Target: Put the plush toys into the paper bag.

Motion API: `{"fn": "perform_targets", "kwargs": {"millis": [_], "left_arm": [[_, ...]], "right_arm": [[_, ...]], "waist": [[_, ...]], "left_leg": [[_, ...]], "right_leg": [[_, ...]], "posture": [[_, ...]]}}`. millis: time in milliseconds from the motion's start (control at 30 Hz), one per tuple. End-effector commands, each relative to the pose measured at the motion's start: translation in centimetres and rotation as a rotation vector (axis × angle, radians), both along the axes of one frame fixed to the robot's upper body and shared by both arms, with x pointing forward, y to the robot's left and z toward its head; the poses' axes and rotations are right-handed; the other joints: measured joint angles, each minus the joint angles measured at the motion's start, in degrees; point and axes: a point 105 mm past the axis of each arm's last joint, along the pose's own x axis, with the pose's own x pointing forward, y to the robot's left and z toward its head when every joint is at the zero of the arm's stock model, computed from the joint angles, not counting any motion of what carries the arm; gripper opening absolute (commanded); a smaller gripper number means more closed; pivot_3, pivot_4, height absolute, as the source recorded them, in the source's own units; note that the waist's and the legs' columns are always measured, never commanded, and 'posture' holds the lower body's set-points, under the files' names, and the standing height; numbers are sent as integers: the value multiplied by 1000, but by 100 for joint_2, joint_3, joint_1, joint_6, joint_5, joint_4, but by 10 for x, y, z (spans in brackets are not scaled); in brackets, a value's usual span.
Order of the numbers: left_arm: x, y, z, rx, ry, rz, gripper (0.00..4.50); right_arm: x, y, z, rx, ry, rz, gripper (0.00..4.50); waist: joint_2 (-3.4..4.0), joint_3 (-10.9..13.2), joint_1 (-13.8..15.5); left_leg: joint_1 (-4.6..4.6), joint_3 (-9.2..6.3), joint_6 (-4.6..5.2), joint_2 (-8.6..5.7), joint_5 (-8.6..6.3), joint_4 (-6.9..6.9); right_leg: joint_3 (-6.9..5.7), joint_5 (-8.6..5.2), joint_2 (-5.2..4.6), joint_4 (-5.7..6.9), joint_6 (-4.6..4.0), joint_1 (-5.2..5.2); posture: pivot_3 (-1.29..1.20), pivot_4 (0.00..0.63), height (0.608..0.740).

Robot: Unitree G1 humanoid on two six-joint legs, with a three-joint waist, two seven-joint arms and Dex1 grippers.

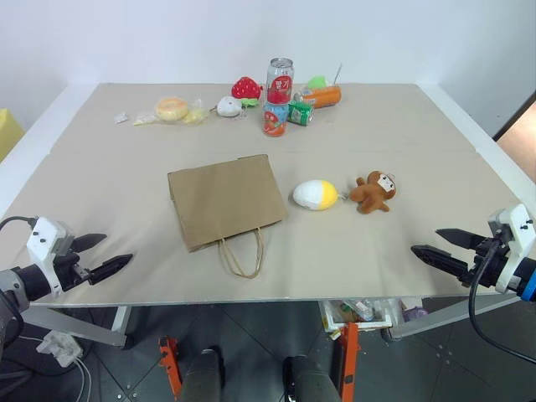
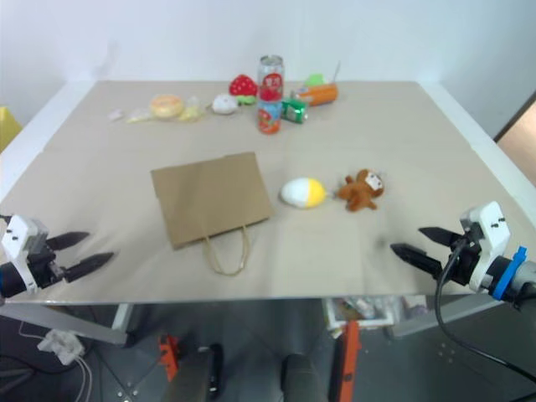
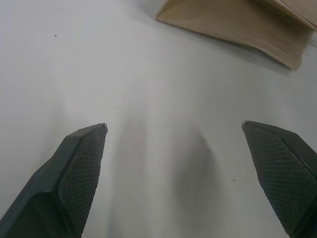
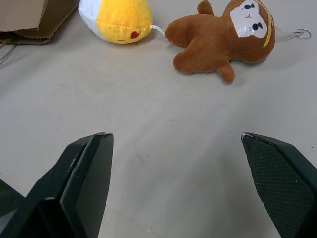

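The brown paper bag [image 1: 224,201] lies flat in the middle of the table, its rope handles [image 1: 242,253] toward the front edge. Just right of it rest the two plush toys: a white egg shape with a yellow end [image 1: 315,194] and a brown monkey [image 1: 373,192]. My left gripper [image 1: 99,255] hovers open at the front left edge, well away from the bag [image 3: 237,22]. At the front right edge my right gripper [image 1: 442,244] is open with nothing between its fingers, and the monkey [image 4: 223,37] and egg [image 4: 116,19] lie ahead of it.
Along the table's [image 1: 100,167] far edge stand a red can [image 1: 280,81], a red strawberry toy [image 1: 246,88], a small white round toy [image 1: 229,106], a doughnut-like toy [image 1: 172,109], an orange bottle [image 1: 322,96] and small packets. A bin [image 1: 360,311] sits under the table.
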Motion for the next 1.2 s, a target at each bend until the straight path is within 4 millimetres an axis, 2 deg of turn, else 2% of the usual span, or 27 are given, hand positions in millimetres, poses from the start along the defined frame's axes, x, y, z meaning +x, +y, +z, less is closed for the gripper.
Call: {"fn": "perform_targets", "kwargs": {"millis": [33,133,200,300,367,467,533,767,1067,1200], "left_arm": [[1,-6,25,-3,-77,-60,4500],[1,-32,48,1,-188,-232,4500],[0,-49,55,103,-267,-352,4500],[-6,-79,54,246,-322,-559,4500],[-10,-102,52,323,-359,-713,4500],[-6,-129,50,402,-445,-862,4500],[0,-149,50,419,-508,-940,4500],[9,-195,42,405,-585,-1101,4500],[19,-201,26,472,-594,-1148,4500],[26,-205,27,464,-612,-1134,4500]], "right_arm": [[1,4,16,3,-65,15,4442],[2,25,16,10,-62,89,4442],[2,43,25,19,-76,170,4442],[-3,75,37,42,-78,307,4442],[-12,101,35,-18,-61,440,4442],[-21,131,35,-30,-51,566,4442],[-23,143,34,-56,-61,619,4442],[-17,156,37,-43,-94,623,4442],[-22,161,37,-15,-111,596,4442],[-22,160,38,-12,-116,583,4442]], "waist": [[0,0,0],[-1,1,0],[-1,0,0],[0,0,1],[1,0,1],[-2,-1,3],[-2,-1,9],[-6,0,16],[-7,-1,12],[-7,-1,12]], "left_leg": [[0,0,0,0,0,0],[0,0,0,1,0,0],[0,0,0,1,0,0],[1,1,0,1,0,4],[2,2,-1,3,-1,6],[2,5,0,4,-1,6],[-1,5,-1,7,-1,6],[-15,7,25,8,-2,53],[-14,5,29,9,-2,66],[-14,4,30,9,-1,69]], "right_leg": [[0,0,0,0,0,0],[0,0,1,0,0,0],[0,0,1,0,0,1],[1,1,1,0,-1,2],[1,4,1,1,-3,2],[2,5,1,0,-3,3],[2,5,4,0,-2,3],[6,16,10,1,18,11],[12,21,17,4,23,18],[14,21,17,4,24,21]], "posture": [[0,150,740],[0,150,740],[0,150,740],[0,150,740],[0,150,740],[0,150,740],[0,150,740],[0,150,740],[0,150,740],[0,150,740]]}}
